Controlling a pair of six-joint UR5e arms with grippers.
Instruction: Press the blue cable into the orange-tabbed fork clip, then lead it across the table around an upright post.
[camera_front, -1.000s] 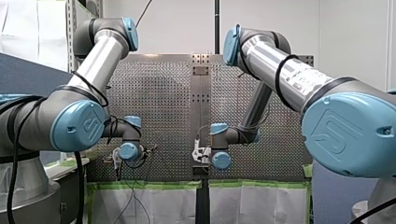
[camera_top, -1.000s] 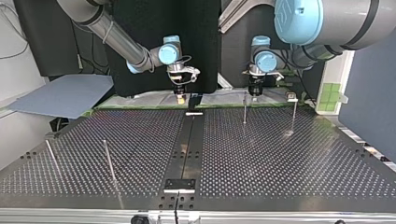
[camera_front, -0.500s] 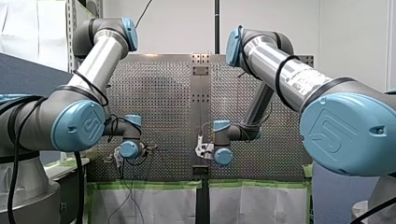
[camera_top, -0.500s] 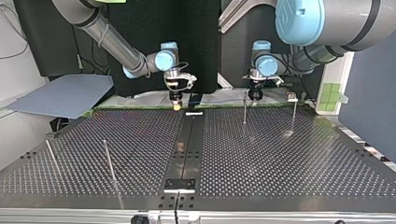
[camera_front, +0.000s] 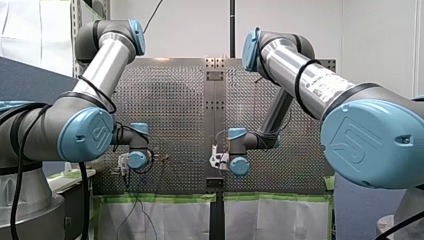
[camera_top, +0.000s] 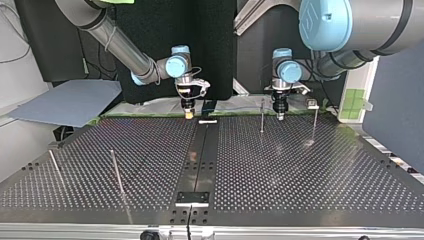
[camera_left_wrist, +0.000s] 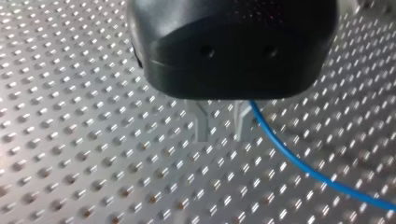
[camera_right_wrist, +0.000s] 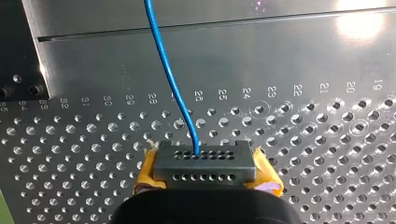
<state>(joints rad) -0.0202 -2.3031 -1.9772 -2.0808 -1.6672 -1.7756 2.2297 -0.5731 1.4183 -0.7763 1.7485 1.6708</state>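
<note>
Perforated metal worktop (camera_top: 300, 165), engraved nos. 19–24 by my R claw (camera_right_wrist: 205, 164).
Its yellow pads (camera_right_wrist: 148, 170) pinch black plug (camera_right_wrist: 182, 164) on blue cable (camera_right_wrist: 164, 60); my L claw (camera_left_wrist: 221, 125) fingers slightly apart, cable just beside one.

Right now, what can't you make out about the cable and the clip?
Fork clip: no view shows it plainly; a small pale part in the top view is too small to name.
Blue cable: in the left wrist view it vanishes behind my left pincer's black body; in the right wrist view an edge cuts it off.
Front and top views: cable too thin to trace.
</note>
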